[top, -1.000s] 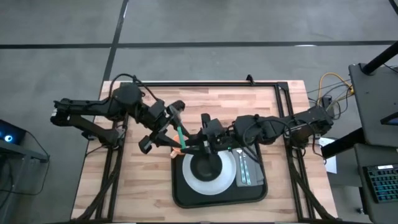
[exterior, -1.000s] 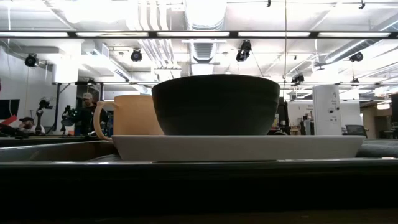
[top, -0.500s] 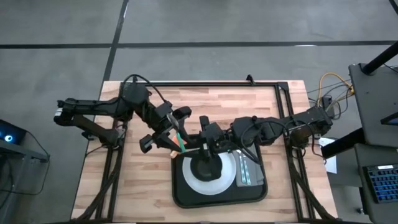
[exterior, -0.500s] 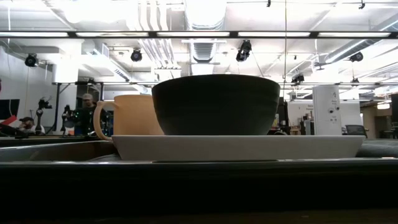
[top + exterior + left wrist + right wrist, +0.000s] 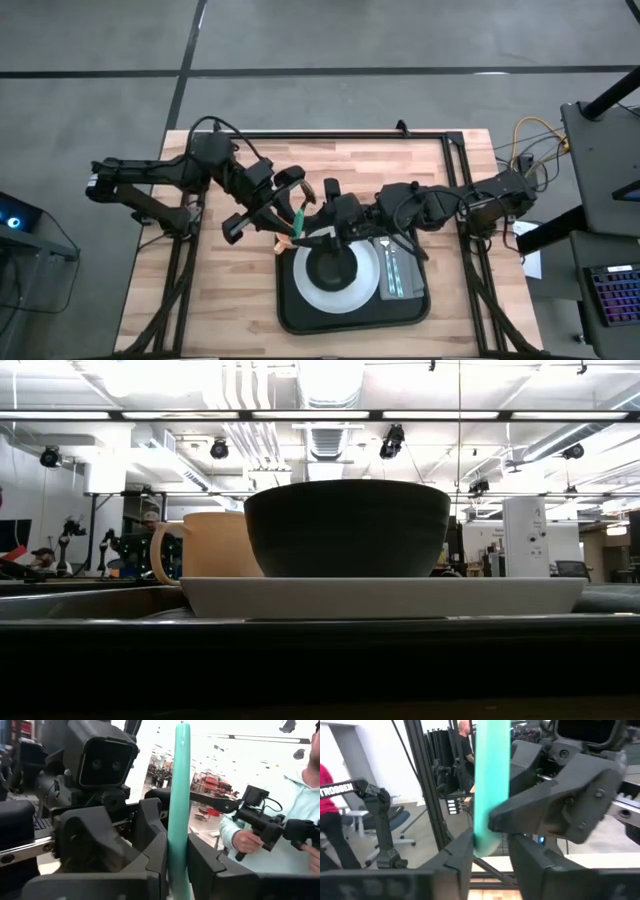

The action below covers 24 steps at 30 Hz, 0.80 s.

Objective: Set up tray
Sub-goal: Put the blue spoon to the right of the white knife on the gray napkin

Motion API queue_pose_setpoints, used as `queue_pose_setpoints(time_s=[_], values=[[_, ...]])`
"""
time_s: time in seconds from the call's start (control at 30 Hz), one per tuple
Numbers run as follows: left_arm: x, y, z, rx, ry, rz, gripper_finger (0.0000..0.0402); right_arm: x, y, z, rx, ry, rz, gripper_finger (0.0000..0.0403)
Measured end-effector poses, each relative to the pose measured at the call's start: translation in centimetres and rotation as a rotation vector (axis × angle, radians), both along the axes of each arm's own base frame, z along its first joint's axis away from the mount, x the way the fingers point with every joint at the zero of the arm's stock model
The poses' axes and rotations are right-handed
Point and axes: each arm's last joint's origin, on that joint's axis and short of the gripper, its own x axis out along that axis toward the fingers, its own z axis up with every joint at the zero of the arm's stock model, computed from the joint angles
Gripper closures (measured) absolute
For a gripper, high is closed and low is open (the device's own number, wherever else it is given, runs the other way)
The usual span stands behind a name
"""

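Observation:
A long teal stick [image 5: 298, 218] stands clear of the table between my two grippers, above the far left corner of the black tray [image 5: 285, 312]. My left gripper [image 5: 177, 865] reaches in from the table's left and is shut on the stick [image 5: 179, 795]. My right gripper [image 5: 490, 855] faces it from the right. It is open, with a finger on each side of the stick's end [image 5: 485, 845]. On the tray, a black bowl [image 5: 333, 270] sits on a white plate [image 5: 375, 290]. My left gripper pinches the teal stick's shaft [image 5: 178, 845] between its two fingers. The fingers come about level from the table's left and lie across the stick. The stick stands nearly upright, lifted clear of table and tray. My right gripper: I cannot tell whether a finger touches the stick's end.
A peach mug [image 5: 205, 545] stands left of the bowl, at the tray's far left corner [image 5: 285, 243]. A grey folded cloth with cutlery [image 5: 395, 270] lies on the tray right of the plate. Bare wooden table [image 5: 220, 300] lies left of the tray. A person stands in the room behind.
My left gripper's fingers have drawn together on the teal stick, which stays in the air between the two grippers and has tipped a little. Both arms have kept their places.

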Motion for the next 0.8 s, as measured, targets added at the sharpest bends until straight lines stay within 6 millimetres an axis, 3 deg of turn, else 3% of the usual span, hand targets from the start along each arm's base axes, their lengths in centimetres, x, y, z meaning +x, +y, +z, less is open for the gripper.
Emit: queue_pose_setpoints(time_s=[0.2, 0.43, 0.8], values=[[-0.4, 0.5, 0.4, 0.003, -0.006, 0.104, 0.037, -1.6, -0.7, 0.6, 0.016, 0.069, -0.063, 0.0231], [-0.5, 1.7, -0.6, 0.044, 0.141, 0.54, 0.037, -6.1, -0.7, 2.7, 0.011, 0.065, -0.614, 0.0215], [0.3, 2.9, -2.0, 0.137, 0.237, 1.003, 0.037, -5.5, -2.9, 2.9, 0.077, 0.019, -0.761, 0.022]])
